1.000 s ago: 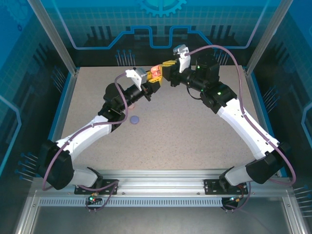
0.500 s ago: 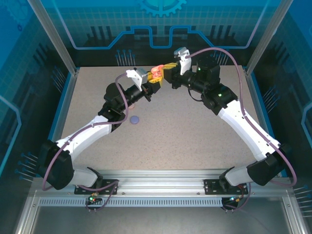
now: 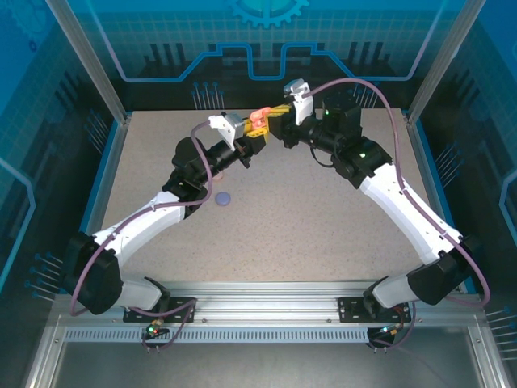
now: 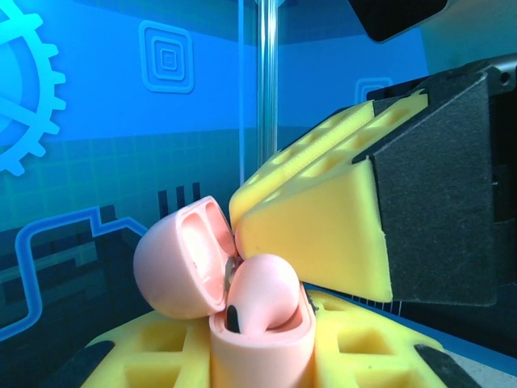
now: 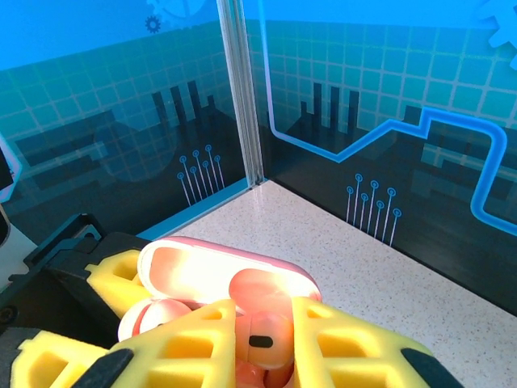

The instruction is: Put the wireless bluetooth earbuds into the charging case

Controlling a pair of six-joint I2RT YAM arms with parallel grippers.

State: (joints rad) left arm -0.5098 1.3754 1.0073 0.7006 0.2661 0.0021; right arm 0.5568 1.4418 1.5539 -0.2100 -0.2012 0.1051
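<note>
Upper centre, the right gripper (image 3: 279, 114), pinching a pink earbud (image 5: 260, 322), has moved onto the open charging case (image 4: 262, 352) clamped by the left gripper (image 3: 255, 136); seating looks near.

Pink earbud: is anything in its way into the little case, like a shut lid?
Nothing visible. The lid is flipped open, and the pink earbud, between the right jaws, sits at the mouth of the case that the left jaws clamp.
</note>
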